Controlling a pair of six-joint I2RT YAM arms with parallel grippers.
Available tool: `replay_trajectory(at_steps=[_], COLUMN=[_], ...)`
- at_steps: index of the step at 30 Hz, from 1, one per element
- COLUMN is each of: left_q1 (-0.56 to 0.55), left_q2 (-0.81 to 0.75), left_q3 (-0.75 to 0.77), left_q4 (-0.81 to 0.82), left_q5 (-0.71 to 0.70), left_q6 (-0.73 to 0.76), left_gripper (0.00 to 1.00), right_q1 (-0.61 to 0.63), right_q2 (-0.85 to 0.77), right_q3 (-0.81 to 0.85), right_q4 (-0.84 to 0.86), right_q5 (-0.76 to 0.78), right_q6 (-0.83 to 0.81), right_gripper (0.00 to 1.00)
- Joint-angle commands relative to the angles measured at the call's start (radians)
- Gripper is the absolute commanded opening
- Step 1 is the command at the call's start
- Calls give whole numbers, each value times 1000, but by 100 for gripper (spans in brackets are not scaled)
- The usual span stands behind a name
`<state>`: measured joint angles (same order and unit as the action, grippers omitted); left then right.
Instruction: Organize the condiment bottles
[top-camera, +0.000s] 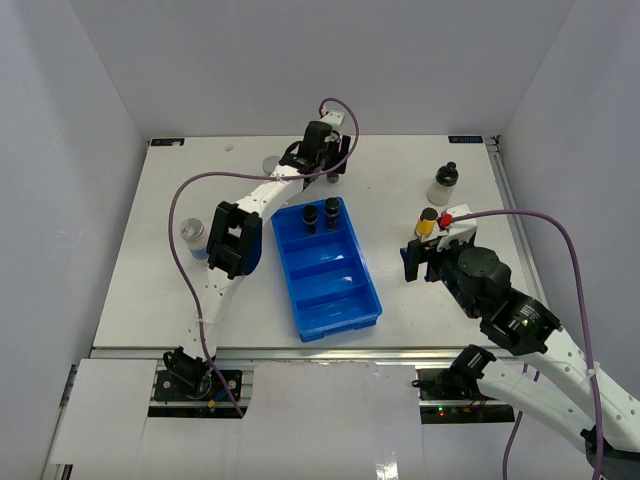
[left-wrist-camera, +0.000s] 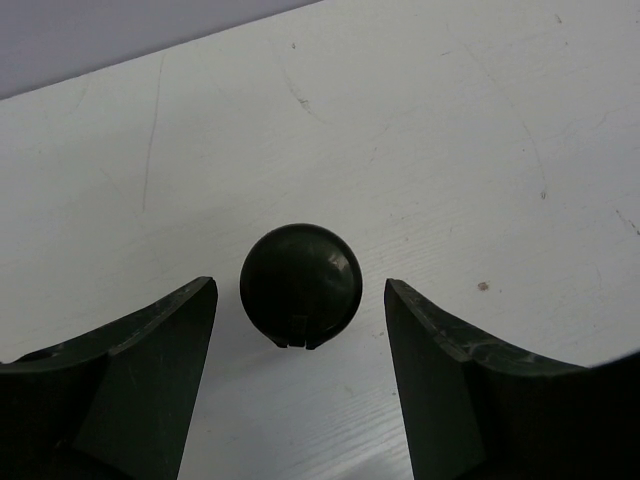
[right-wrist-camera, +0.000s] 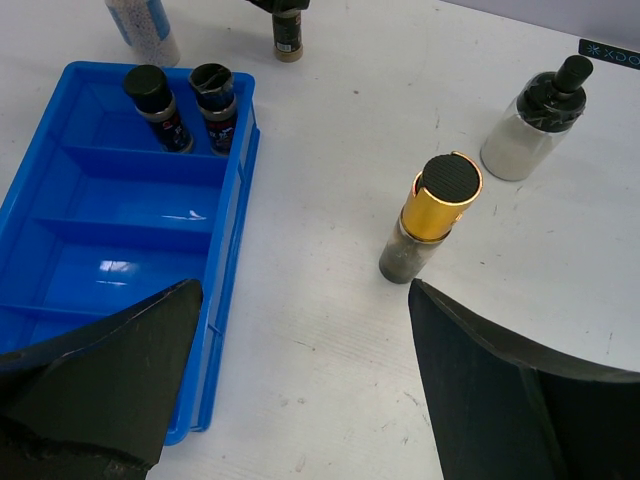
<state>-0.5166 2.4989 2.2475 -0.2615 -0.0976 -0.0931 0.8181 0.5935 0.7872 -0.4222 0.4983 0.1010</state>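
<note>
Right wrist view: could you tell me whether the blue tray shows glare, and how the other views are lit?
Right wrist: white glare patches on the tray floor; left wrist: a sheen on the dark cap, fingers dark; top external: even, soft light.

You won't find a single word you can read outright. A dark strip (right-wrist-camera: 610, 50) at the far right edge of the table (right-wrist-camera: 330, 330) carries pale blue characters, possibly starting with a star and an X, but they are too small to make out. In the far compartment of the blue tray (right-wrist-camera: 90, 200), the left dark jar (right-wrist-camera: 160, 105) and the right dark jar (right-wrist-camera: 215, 100) have labels with red and white print, too blurred to read. The bottle (right-wrist-camera: 145, 25) left of the tray has a blue label, likewise illegible.
</note>
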Motion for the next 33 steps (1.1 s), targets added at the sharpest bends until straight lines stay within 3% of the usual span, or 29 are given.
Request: replay_trajectory(at_steps=[1,6,10,13,20,26,33], left_q1=[-3,-2,-3,-8,-35,-76,-124], left_q2=[6,31,11,-25,-147,-312,-611], left_q3=[5,28,-3,-42,-76,-106,-229], left_q4=[69,57,81,99,111,105,28], left_q5=[20,20,16,1,-72,-139,-225], left_q6=[22,21,18,24,54,67,67], left_gripper=[76,69,51,31,2,0,0], right_q1=[-4,-5,-5,-5,-4,-4,-4], right_q2=[-3,3,3,1,0,-18,-21], right_q3=[-10,-12,-16,-16,-13,-19,-16], right_q4=[49,52,56,56,48,49,46], right_q5=[23,25,26,29,47,63,67], right_q6=[-10,-11,-12,-13,-16,-20,-18], right_gripper=[90,90,90,90,90,90,90])
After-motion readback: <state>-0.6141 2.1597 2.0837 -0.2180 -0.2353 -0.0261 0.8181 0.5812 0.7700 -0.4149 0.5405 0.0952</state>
